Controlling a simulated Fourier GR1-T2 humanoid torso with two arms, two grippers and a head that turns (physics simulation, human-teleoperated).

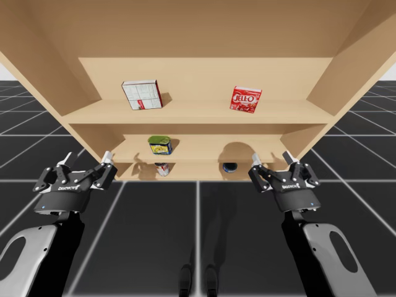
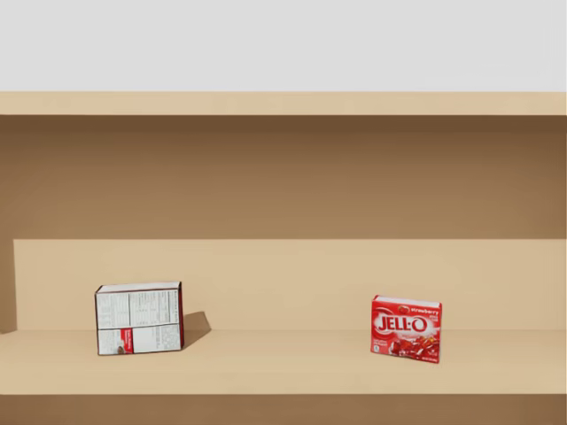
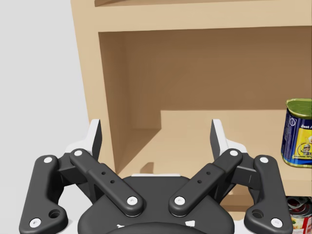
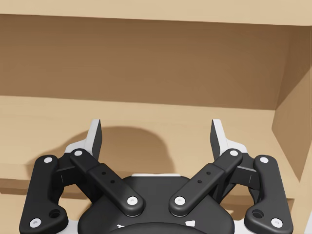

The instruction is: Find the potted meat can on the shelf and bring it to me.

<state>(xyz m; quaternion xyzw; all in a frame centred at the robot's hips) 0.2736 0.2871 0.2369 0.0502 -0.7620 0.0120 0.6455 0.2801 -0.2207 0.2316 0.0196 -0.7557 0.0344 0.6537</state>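
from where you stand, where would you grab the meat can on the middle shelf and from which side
The can stands upright and alone on the middle shelf. I'd likely grip its body at mid-height, pinching it from both sides, coming in level through the open front with my left tool, which is open and nearer.

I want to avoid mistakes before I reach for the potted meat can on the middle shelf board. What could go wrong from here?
1. The blue and yellow can with a green top stands in a low gap under the upper shelf board; my open left hand, nearest to it, may strike that board's edge.
2. A small red and white can stands just below it; reaching too low could take the wrong one.
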